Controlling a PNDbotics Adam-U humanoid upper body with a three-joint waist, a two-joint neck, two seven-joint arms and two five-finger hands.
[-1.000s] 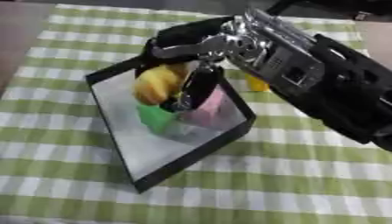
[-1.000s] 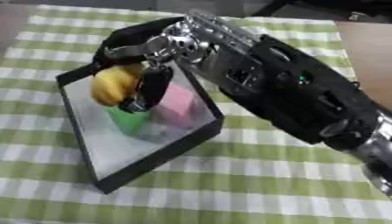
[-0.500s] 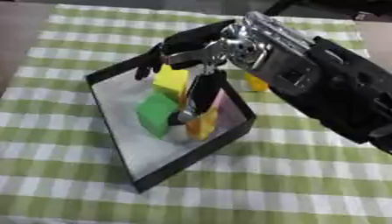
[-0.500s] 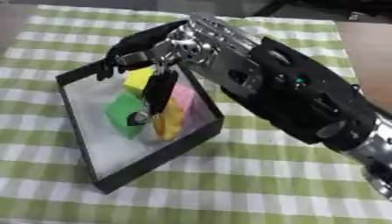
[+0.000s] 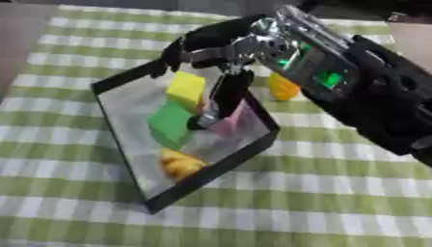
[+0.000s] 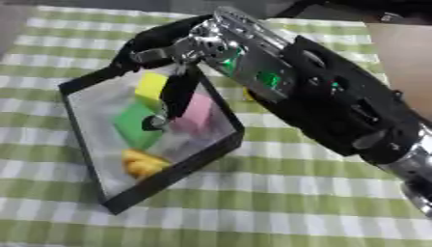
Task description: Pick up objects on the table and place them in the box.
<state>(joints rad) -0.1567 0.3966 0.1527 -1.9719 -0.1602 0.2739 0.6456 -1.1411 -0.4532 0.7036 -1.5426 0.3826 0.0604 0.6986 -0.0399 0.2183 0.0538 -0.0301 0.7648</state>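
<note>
Right arm enters from the right edge, black forearm with silver wrist angled up-left; right hand point(image 5: 221, 72) hangs over the box's far corner, fingers point(image 5: 226, 94) spread leftward along the far edge, thumb extended downward, holding nothing; left hand shows in neither view.

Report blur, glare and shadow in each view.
Left eye view: the right hand and the box edges are smeared; green lights glow on the forearm; the hand shades the pink block. Right eye view: same softness; the yellow-orange object in the box's near corner lacks detail; the arm hides most of the orange object outside.
</note>
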